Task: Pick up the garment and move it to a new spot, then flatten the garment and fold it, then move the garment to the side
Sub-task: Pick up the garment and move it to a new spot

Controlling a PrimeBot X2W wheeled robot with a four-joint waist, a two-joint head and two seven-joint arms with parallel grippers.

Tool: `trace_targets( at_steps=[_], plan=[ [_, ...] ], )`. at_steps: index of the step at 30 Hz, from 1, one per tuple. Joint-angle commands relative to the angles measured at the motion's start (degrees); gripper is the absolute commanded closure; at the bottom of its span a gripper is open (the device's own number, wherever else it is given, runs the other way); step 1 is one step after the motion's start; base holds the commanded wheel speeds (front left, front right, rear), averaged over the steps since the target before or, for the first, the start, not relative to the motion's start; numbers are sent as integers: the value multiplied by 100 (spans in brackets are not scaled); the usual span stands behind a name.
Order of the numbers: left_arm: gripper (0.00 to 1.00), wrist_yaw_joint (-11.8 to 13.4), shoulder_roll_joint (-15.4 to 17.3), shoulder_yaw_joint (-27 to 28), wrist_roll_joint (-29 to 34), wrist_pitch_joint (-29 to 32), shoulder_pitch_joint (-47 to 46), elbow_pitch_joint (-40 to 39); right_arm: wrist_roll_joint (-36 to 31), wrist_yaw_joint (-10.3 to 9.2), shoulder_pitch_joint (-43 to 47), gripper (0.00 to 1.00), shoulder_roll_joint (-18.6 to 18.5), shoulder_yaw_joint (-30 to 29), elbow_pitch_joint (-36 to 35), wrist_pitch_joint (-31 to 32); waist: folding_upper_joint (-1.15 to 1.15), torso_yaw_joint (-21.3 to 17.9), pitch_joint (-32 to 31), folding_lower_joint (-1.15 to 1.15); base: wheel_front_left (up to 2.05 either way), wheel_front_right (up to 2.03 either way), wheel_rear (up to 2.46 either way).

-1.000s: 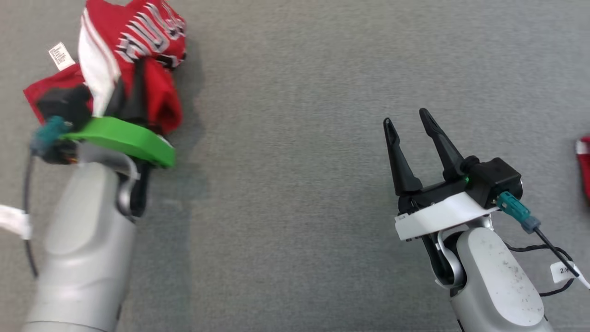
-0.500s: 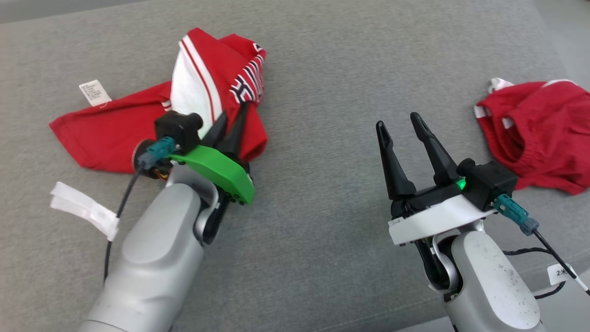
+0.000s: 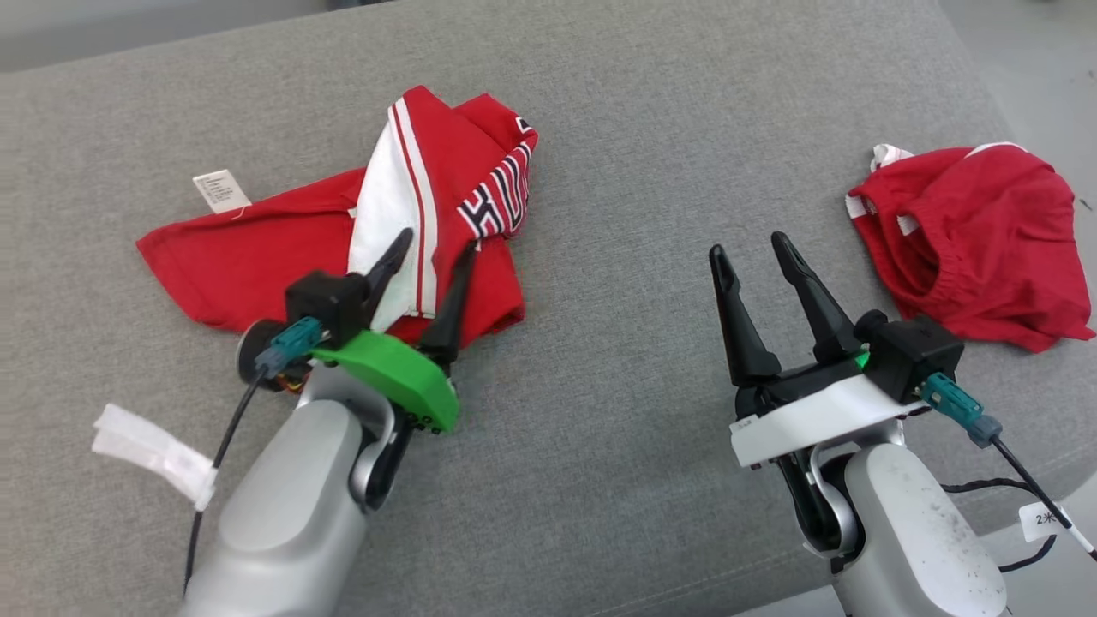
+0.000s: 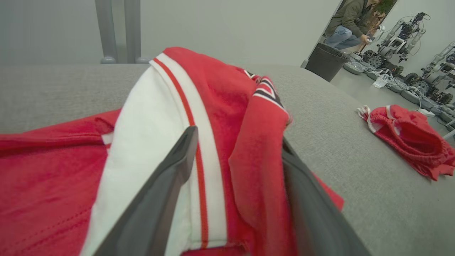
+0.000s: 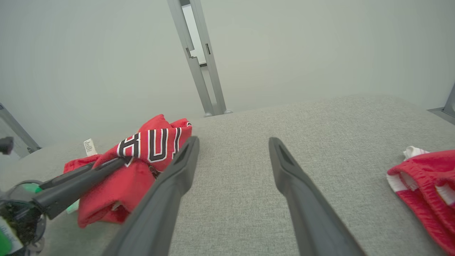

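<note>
Although the crumpled red jersey with a white side stripe and black-and-white lettering [image 3: 411, 214] lies on the grey woven padded surface [image 3: 617, 120], left of centre, it is far from flat. One panel is folded over the body and a ridge stands up in the middle.

Left gripper [image 3: 436, 241]: fingers spread wide and gripping nothing. They straddle that ridge. In the left wrist view a fold of red cloth hangs slack between them and drapes against the inner face of one finger.

Right gripper [image 3: 750, 244]: fingers parted and empty, over bare surface well apart from the jersey.

Risks, as I judge them:
- Draped fold may catch on the left finger when the arm lifts, which would drag the jersey and bunch it again.
- Layers are stacked, so a pinch at the ridge may take several plies. The jersey would then lift as a lump rather than open out.
- Hems and corners are tucked under, so flattening may need several regrasps.
- A second rumpled red garment with white trim and an elastic band [image 3: 968, 248] lies near the right gripper and could be taken for the target.

Writing:
- Jersey lettering is partly hidden. "HU" is legible from the head view and from the right wrist view.
- White care label [image 3: 221, 190] at the jersey's far edge: print too small to read.
- White tag on the right arm's cable [image 3: 1046, 517]: "2" and a character, likely 米.
</note>
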Motion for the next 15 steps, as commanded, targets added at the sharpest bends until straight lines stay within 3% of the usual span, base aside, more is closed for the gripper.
trace_targets(
  at_steps=[1,8,15],
  plan=[
    [0,46,137,194,127,-15,206,-91,-40,-8,67,0,-10,-48,35,-16,-1,199,-166,0,0,0,0],
    [0,183,308,1273,563,-15,1139,-693,-217,-8,199,0,-14,-194,258,-16,-1,627,-495,0,0,0,0],
    [0,260,103,2345,1034,-15,2132,-1277,-366,-8,398,0,-14,-324,520,-16,-1,980,-792,0,0,0,0]
  ],
)
